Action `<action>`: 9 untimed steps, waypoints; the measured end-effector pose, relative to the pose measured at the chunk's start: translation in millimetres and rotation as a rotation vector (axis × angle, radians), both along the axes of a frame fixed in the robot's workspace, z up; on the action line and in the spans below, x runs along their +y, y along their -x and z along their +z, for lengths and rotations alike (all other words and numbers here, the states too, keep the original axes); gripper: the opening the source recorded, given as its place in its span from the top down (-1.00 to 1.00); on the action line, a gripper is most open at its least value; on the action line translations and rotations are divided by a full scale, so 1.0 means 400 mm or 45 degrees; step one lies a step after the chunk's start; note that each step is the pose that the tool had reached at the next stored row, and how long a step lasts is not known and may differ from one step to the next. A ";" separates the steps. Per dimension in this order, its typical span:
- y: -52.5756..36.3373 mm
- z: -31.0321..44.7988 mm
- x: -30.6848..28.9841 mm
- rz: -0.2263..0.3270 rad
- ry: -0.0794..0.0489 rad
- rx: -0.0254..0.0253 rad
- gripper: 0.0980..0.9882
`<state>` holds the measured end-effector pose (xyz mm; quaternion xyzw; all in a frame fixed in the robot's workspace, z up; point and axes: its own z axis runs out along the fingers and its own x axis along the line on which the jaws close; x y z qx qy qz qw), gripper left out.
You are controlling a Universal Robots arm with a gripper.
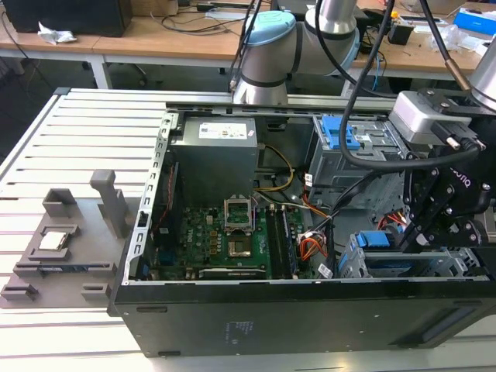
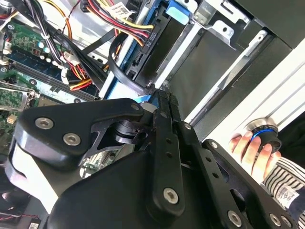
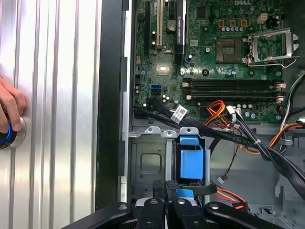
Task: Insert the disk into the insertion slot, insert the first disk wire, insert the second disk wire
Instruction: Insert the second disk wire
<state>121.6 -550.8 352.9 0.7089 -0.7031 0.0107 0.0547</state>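
Sitting in the insertion slot (image 3: 147,164), the disk (image 3: 189,162) shows bright blue — fingers (image 3: 164,191) pressed together.

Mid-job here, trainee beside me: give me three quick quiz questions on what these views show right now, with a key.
1. True or false: in the first wrist view, the gripper has its fingers closed together over the blue carrier of the disk.
2. Multiple choice: in the exterior view, the insertion slot lies at A) the view's left, on the slatted table; B) the view's right, inside the computer case; C) on the motherboard.
3. Fill in: in both wrist views, a person's hand rests on a round ____ with a blue ring.

Key: 1 true; 2 B; 3 knob.
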 end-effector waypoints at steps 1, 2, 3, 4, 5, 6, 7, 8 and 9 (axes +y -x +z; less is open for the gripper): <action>0.000 -0.001 0.001 0.000 -0.007 0.0000 0.89; -0.001 -0.001 0.005 0.000 -0.015 0.0000 0.89; -0.003 -0.001 0.017 0.000 -0.017 0.0000 0.89; -0.004 -0.001 0.023 0.000 -0.018 0.0000 0.89; -0.005 -0.001 0.026 0.000 -0.018 0.0000 0.89; -0.009 -0.001 0.031 0.001 -0.018 0.0000 0.89; -0.013 -0.001 0.036 0.001 -0.018 0.0000 0.89; -0.017 -0.001 0.038 0.002 -0.018 0.0000 0.89; -0.021 -0.001 0.039 0.002 -0.018 0.0000 0.89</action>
